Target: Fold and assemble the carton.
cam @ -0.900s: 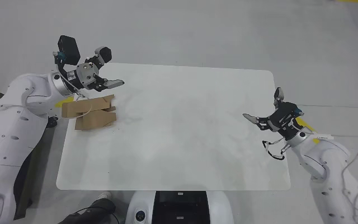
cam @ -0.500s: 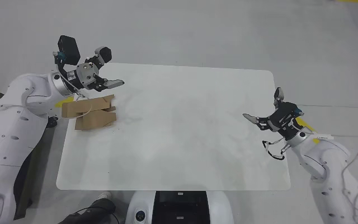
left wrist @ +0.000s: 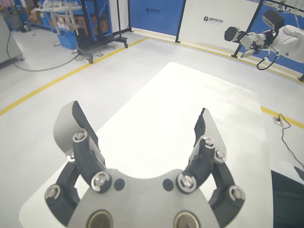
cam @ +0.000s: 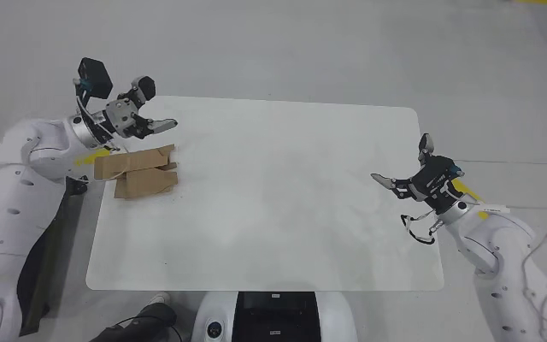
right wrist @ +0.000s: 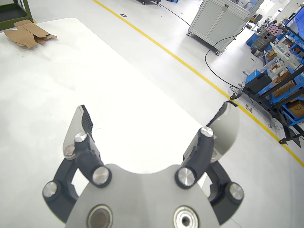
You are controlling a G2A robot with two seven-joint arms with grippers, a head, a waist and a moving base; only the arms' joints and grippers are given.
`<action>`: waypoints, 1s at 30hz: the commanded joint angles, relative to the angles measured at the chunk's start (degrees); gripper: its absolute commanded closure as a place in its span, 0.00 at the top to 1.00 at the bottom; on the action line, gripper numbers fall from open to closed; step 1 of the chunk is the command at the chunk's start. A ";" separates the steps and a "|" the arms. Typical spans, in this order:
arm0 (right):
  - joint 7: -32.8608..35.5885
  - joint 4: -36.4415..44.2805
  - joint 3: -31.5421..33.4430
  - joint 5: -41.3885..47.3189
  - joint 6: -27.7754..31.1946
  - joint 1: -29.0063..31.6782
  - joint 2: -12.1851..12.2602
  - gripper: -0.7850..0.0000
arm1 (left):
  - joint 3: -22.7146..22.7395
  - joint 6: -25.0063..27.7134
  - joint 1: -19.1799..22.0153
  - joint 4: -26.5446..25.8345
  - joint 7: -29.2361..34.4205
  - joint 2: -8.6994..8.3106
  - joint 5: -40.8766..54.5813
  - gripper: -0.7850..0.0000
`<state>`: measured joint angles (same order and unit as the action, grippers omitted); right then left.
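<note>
Top view: carton [cam: 141,169] lies flat at the left edge of the table [cam: 282,222], and its left end seems to overhang. Long axis runs left-right in frame. My left gripper [cam: 161,103] is upper left of frame, just above the carton in the picture. Jaws spread, nothing in them, and I see no contact. My right gripper [cam: 400,158] is at the right edge, also spread and empty, well apart from the carton. Left arm is clearly nearer, so my call is that left makes the first grasp, moving left in frame now, with jaws across the short axis.

Left wrist view: left jaws wide, bare tabletop ahead, pointing across the table toward the right gripper [left wrist: 237,45]. I judge the carton sits under and behind the jaw line, so the wrist needs pitching down first.

Right wrist view: right jaws spread, empty. Carton [right wrist: 28,35] is far across the table ahead of them, flaps splayed.
</note>
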<state>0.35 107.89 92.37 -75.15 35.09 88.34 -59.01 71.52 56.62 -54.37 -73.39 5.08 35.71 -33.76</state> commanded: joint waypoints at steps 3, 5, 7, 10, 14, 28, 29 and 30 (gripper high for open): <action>0.00 0.00 0.00 -0.01 0.00 0.00 0.00 1.00 | 2.12 0.37 -0.31 4.88 10.68 -1.19 9.32 1.00; 0.00 0.00 0.00 -0.01 0.00 0.00 0.00 1.00 | 2.88 0.62 -0.78 6.96 15.77 -1.78 15.73 1.00; 0.00 0.00 0.00 -0.01 0.00 0.00 0.00 1.00 | 3.33 0.75 -1.27 8.72 20.49 -2.28 23.86 1.00; 0.00 0.00 0.00 -0.01 0.00 0.00 0.00 1.00 | 3.34 0.96 -1.86 9.73 28.87 -3.02 34.54 1.00; 0.00 0.00 0.00 -0.01 0.00 0.00 0.00 1.00 | 3.23 -2.99 -1.26 12.40 38.80 -3.67 47.66 1.00; 0.00 0.00 0.00 -0.01 0.00 0.00 0.00 1.00 | 3.31 -6.97 0.19 14.79 43.96 -3.61 56.02 1.00; 0.00 0.00 0.00 -0.01 0.00 0.00 0.00 1.00 | 3.31 -6.97 0.19 14.79 43.96 -3.61 56.02 1.00; 0.00 0.00 0.00 -0.01 0.00 0.00 0.00 1.00 | 3.31 -6.97 0.19 14.79 43.96 -3.61 56.02 1.00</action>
<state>0.35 107.89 92.37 -75.15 35.09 88.34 -59.01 74.83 49.65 -54.18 -58.60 49.03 32.09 22.25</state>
